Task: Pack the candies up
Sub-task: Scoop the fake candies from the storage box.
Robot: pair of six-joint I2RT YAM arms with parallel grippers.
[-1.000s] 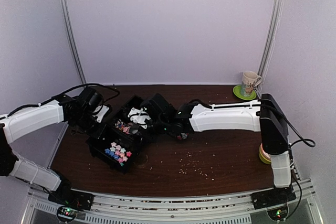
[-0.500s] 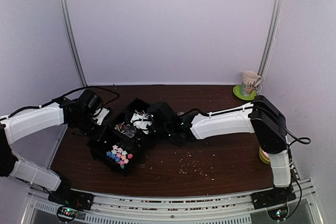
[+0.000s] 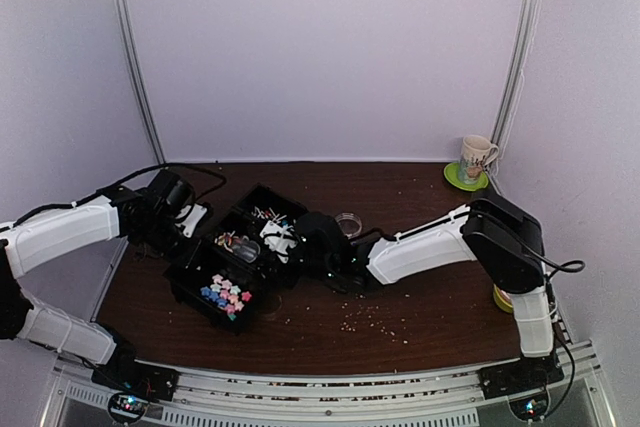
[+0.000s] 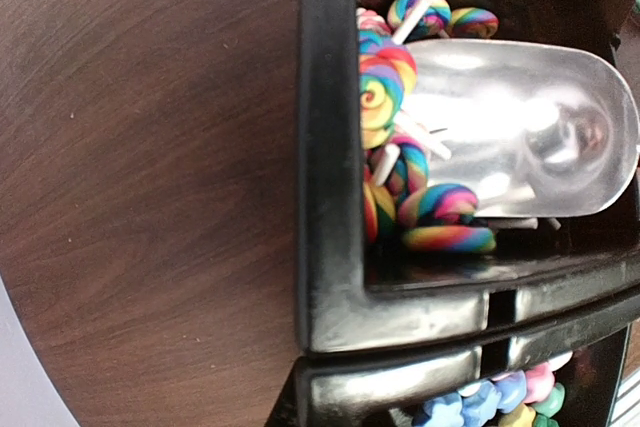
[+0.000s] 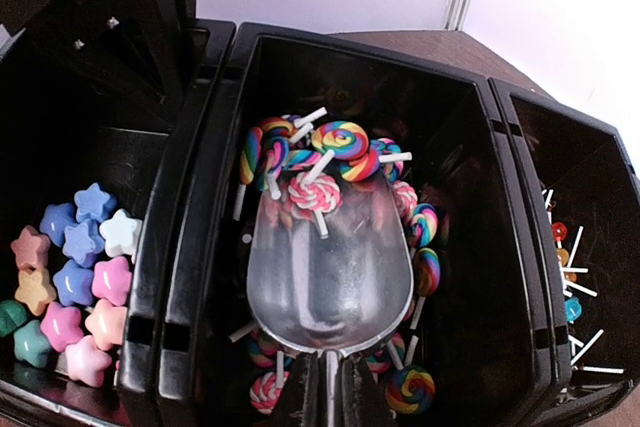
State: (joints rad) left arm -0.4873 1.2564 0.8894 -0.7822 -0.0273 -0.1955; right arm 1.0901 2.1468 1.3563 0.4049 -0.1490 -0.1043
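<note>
Where the right gripper [image 5: 325,387] enters its wrist view at 6 o'clock, its fingers are pressed together on the thin handle of a metal scoop [image 5: 330,277], whose open mouth points to 12 o'clock. That scoop lies inside the middle compartment of a black tray [image 5: 190,227]. Its bowl rests among the swirl lollipops [image 5: 340,142], rainbow spirals on white sticks heaped at the scoop's lip and along its 3 o'clock side. One pink-and-white swirl lies on the lip itself. At 9 o'clock of the scoop, past a divider wall, the next compartment holds star candies [image 5: 75,287] in pink, blue, peach, white and green, loosely piled. At 3 o'clock, the third compartment holds tiny lollipops [image 5: 570,277] with thin white sticks, spread thinly over its floor.

From above, the tray sits slantwise at about 9 o'clock on the dark wooden table [image 3: 440,297], and the right arm stretches across to it from 3 o'clock. The left gripper [image 3: 197,223] is at the tray's 10 o'clock edge. Whether its fingers are spread or closed cannot be told, since its wrist view shows only table, tray wall, lollipops, star candies and scoop. Well apart, a small clear round dish [image 3: 348,222] lies beyond the right arm. Pale crumbs [image 3: 375,317] dot the table toward 5 o'clock, and a mug [image 3: 477,155] on a green saucer [image 3: 466,180] stands in the 2 o'clock corner.
</note>
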